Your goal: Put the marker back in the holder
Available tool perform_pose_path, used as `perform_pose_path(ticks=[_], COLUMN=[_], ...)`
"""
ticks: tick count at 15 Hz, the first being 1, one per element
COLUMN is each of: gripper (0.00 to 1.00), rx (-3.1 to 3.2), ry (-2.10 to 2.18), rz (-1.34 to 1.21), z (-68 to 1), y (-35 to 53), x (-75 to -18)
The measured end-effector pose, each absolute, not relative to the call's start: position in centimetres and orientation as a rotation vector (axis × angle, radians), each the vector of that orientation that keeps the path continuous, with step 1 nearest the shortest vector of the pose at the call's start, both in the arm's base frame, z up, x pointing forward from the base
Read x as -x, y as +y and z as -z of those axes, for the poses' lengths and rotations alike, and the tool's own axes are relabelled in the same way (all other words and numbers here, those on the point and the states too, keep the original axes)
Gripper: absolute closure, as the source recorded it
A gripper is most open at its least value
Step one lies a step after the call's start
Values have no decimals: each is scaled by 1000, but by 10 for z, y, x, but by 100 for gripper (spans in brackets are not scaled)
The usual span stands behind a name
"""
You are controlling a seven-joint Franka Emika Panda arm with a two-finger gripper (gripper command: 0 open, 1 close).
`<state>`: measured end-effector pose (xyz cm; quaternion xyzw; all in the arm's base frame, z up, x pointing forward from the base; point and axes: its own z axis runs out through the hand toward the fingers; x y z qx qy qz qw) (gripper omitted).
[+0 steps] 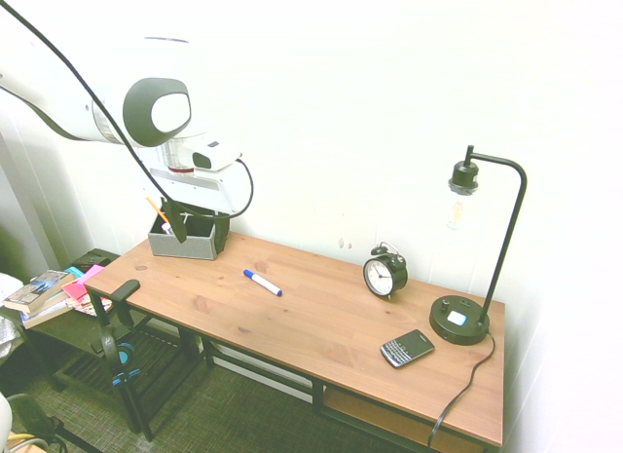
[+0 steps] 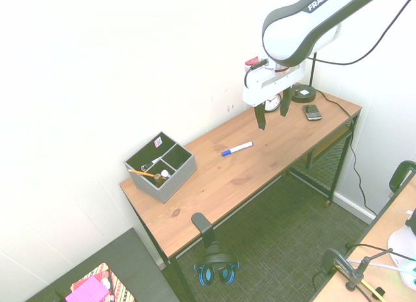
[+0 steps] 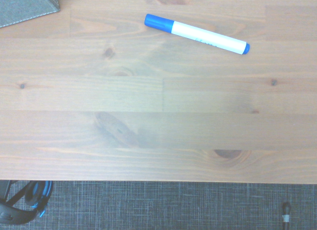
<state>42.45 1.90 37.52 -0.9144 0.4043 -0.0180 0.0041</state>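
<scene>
I see the white-barrelled, blue-capped marker (image 2: 236,148) lying flat mid-bench (image 2: 260,175), apart from the grey divided holder box (image 2: 160,166). My fingers (image 2: 273,110) hang released above it; black alarm clock (image 1: 384,273) beyond.

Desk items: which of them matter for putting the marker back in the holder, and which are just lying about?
Job:
- marker, flat on the table
- holder
- gripper, open, empty, above the table

Lying about:
- alarm clock
- phone
- desk lamp
- orange pencil in the holder
</scene>
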Motion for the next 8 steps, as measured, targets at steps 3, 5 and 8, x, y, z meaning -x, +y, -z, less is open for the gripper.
perform_pose_path(ticks=[3,5,8], gripper=[0,0,0], rx=[2900,2966,3058], ry=[1159,973,696], rz=[92,101,39], z=[-374,-365,-334], y=[20,23,27], x=[-428,-435,-460])
